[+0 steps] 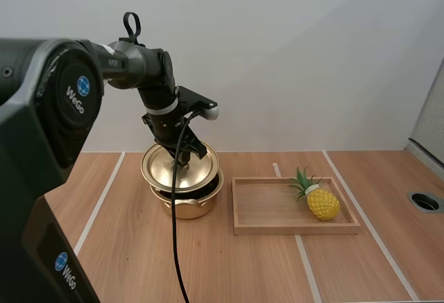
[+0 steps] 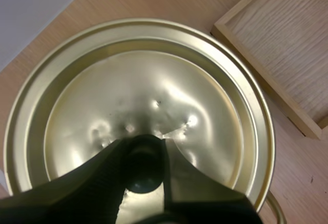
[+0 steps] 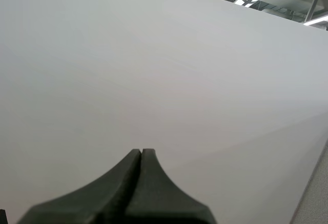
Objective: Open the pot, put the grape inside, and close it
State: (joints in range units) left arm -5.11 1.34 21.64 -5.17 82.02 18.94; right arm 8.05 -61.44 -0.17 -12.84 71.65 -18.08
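Observation:
A golden pot (image 1: pixel 189 204) stands on the wooden table, left of the tray. Its golden lid (image 1: pixel 179 168) sits tilted just above the pot's rim, with a dark gap showing at the right side. My left gripper (image 1: pixel 182 150) comes down from above and is shut on the lid's black knob (image 2: pixel 144 163); the fingers (image 2: pixel 102 183) pinch the knob from both sides over the lid (image 2: pixel 143 96). A yellow pineapple with green leaves (image 1: pixel 319 200) lies in the tray. My right gripper (image 3: pixel 141 155) is shut on nothing and faces a blank grey wall.
A shallow wooden tray (image 1: pixel 263 206) lies right of the pot, its corner (image 2: pixel 256 49) close to the lid. White tape lines cross the table. A round hole (image 1: pixel 424 201) sits in the table near the right edge.

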